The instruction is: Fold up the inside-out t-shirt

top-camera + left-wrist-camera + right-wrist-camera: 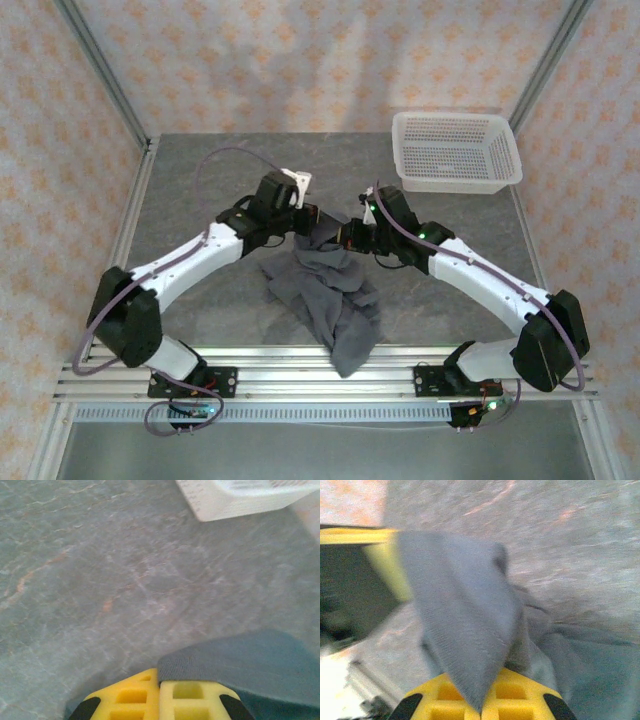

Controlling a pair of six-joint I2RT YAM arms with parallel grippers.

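The inside-out t-shirt (325, 290) is a crumpled dark grey heap at mid-table, its lower end trailing over the front rail. Its top is drawn up to both grippers, which meet above it. My left gripper (306, 226) is shut, and a hemmed edge of the t-shirt (250, 665) comes out from the seam between its yellow fingers (130, 697). My right gripper (482, 707) is shut on a pointed fold of the t-shirt (465, 625) that rises from between its pads. In the top view the right gripper (347, 237) sits close beside the left one.
A white mesh basket (455, 150) stands at the back right of the grey table (200, 180); its corner (240, 497) lies ahead of the left gripper. Patterned walls close in three sides. An aluminium rail (320, 372) runs along the front edge.
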